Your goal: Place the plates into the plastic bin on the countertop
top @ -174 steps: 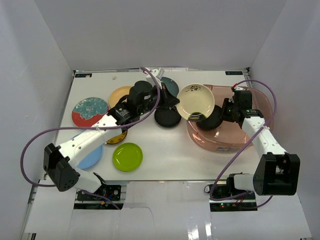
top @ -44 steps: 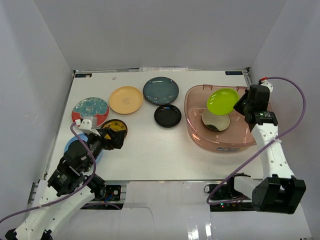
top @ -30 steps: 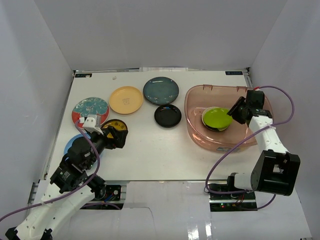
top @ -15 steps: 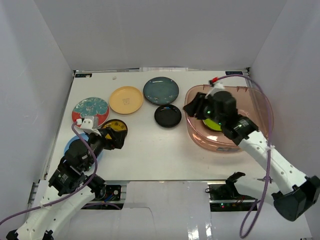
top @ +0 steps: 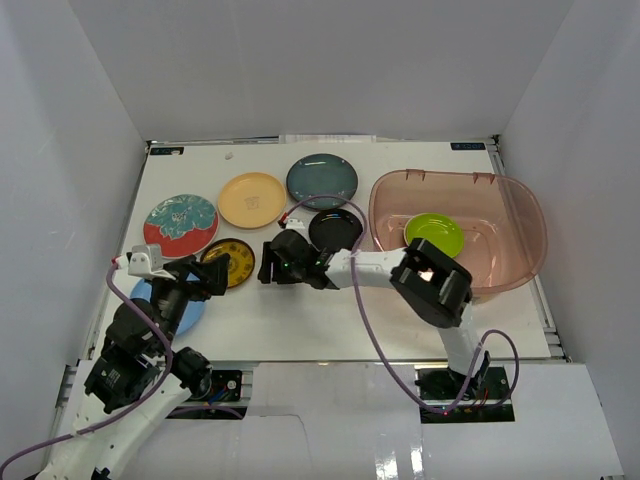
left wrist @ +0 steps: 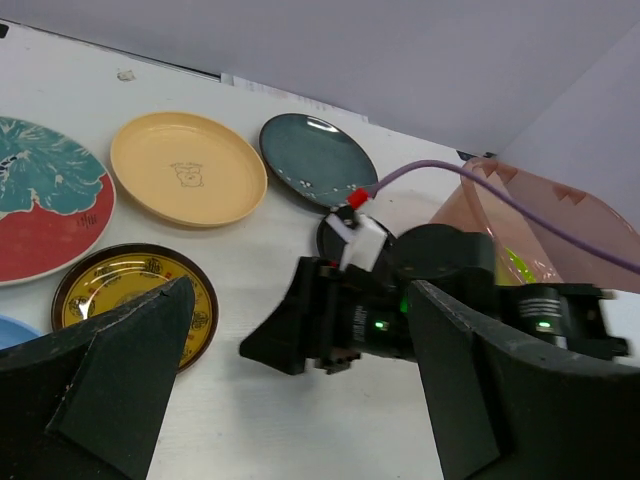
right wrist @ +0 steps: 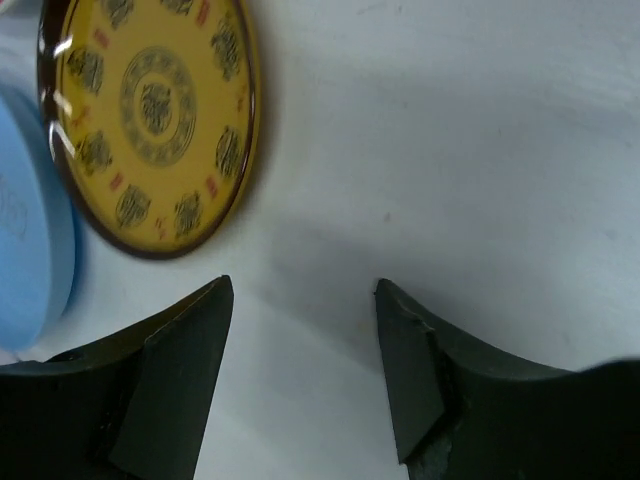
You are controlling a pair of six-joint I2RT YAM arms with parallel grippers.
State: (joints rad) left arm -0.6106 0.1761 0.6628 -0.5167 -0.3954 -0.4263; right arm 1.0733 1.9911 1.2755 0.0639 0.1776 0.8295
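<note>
A lime green plate lies in the pinkish plastic bin at the right of the white countertop. Outside the bin lie the red-and-teal plate, yellow-orange plate, dark teal plate, black plate, dark-rimmed yellow patterned plate and light blue plate. My right gripper reaches left across the table, open and empty, just right of the patterned plate. My left gripper hovers wide open over the patterned plate's left side, holding nothing.
Pale grey walls close in the table on three sides. The right arm's forearm lies low across the table in front of the black plate, its purple cable looping over it. The light blue plate sits near the front left edge, partly under my left arm.
The right gripper let go of the lime green plate in the bin, swung left across the table to beside the patterned plate, and its jaws widened. The left arm drew back slightly to the left.
</note>
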